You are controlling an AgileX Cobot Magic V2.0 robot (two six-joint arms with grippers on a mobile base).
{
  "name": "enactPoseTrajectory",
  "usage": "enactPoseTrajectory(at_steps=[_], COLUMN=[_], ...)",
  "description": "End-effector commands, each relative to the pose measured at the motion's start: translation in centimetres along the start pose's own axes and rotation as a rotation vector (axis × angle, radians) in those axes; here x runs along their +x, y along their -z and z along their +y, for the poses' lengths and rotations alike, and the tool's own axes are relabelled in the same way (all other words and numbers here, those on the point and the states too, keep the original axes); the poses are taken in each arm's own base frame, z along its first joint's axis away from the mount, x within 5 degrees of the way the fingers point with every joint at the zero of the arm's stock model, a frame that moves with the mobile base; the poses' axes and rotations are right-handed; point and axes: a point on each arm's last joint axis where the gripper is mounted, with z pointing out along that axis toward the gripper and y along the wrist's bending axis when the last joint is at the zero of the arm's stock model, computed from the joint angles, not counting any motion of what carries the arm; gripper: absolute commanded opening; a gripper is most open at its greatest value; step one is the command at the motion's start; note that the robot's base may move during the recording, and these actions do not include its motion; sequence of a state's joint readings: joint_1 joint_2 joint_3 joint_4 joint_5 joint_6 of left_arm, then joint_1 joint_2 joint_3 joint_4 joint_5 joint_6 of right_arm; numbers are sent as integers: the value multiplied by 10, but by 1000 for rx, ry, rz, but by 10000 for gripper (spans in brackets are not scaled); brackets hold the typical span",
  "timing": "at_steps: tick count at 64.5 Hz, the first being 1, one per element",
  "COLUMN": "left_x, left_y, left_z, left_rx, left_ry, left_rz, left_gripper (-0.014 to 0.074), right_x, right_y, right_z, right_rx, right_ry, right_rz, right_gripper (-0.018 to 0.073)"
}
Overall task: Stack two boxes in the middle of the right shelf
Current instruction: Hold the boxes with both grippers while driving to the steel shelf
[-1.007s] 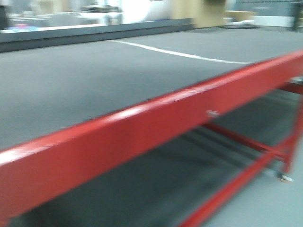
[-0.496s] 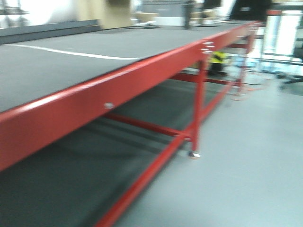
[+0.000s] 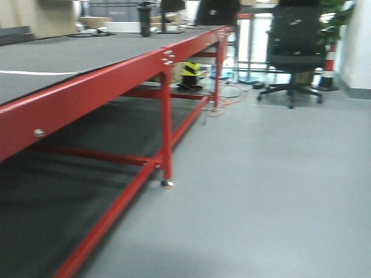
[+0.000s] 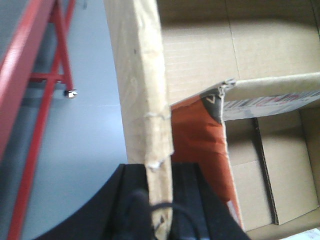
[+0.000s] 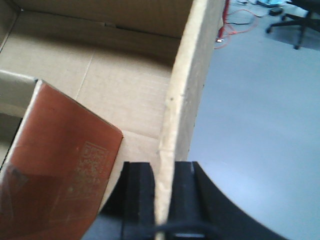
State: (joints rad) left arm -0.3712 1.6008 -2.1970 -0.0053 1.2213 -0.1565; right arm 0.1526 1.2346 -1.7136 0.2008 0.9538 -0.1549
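Note:
An open brown cardboard box is held between my two grippers. My left gripper (image 4: 159, 200) is shut on the box's upright left wall (image 4: 142, 80). My right gripper (image 5: 163, 195) is shut on the box's upright right wall (image 5: 187, 100). Inside the box lies an orange-red flat package (image 4: 197, 145), which also shows in the right wrist view (image 5: 55, 175). The box floor (image 5: 115, 85) is bare brown cardboard. The stainless-steel shelf is out of view. The front view shows neither the box nor my grippers.
A red-framed workbench (image 3: 87, 98) with a dark grey top runs along the left, its leg (image 3: 166, 133) on a small metal foot. Its red frame shows in the left wrist view (image 4: 30, 75). A black office chair (image 3: 295, 52) stands far right on the grey floor (image 3: 278, 191).
The front view has swung right: the workbench top slid to the left, and the floor, bench legs and office chair have come into view.

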Motion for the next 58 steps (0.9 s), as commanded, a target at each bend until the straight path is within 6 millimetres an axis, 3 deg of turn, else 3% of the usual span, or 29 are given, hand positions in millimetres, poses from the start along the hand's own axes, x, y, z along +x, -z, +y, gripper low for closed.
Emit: enactPoseTrajectory(at_steps=[1,58], left_x=[-6,-6], left_y=[8,8], left_z=[0,0], left_rx=[-4,-4], left_ry=[-4,-4], left_rz=[-66,-66], left_gripper=[-111,-111], right_x=[-8,-8], right_y=[9,9], right_z=[-2,-2], right_rx=[27,27], right_ry=[24,24], right_rz=[-79,-79], right_gripper=[-154,-154])
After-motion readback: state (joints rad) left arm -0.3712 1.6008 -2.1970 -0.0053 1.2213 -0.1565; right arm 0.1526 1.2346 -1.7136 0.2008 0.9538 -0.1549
